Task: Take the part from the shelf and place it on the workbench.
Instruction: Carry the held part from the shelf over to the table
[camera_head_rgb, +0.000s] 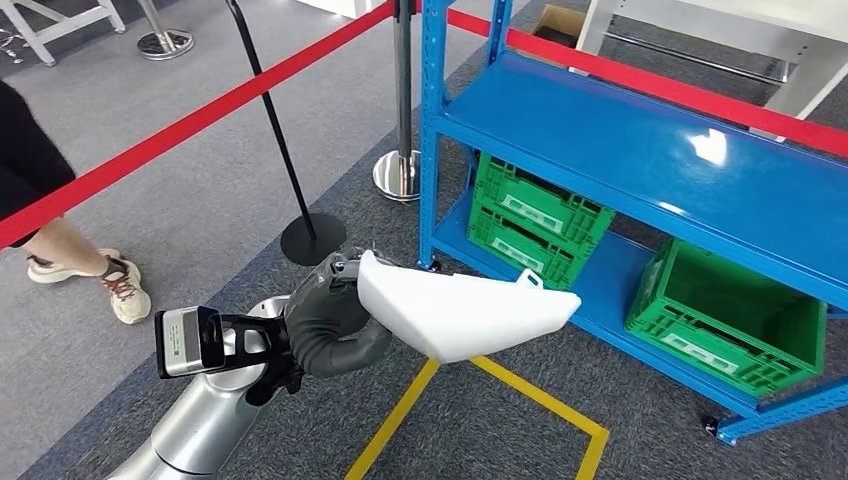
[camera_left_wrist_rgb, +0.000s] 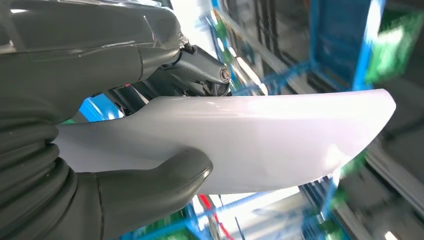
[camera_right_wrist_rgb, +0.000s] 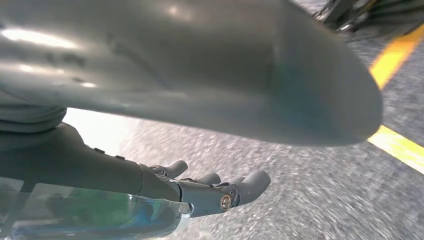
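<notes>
My left hand grips a smooth white curved part by its wide end and holds it in the air over the floor, just in front of the blue shelf. The part's narrow tip points toward the shelf's lower level. In the left wrist view the thumb presses on one face of the part and the darker fingers lie against the other. The right hand hangs over grey carpet with its fingers stretched out and nothing in them.
Green crates sit on the shelf's bottom level. Red barrier tape runs between chrome posts to the left of the shelf. Yellow floor tape marks a square below the part. A person's legs stand at the far left.
</notes>
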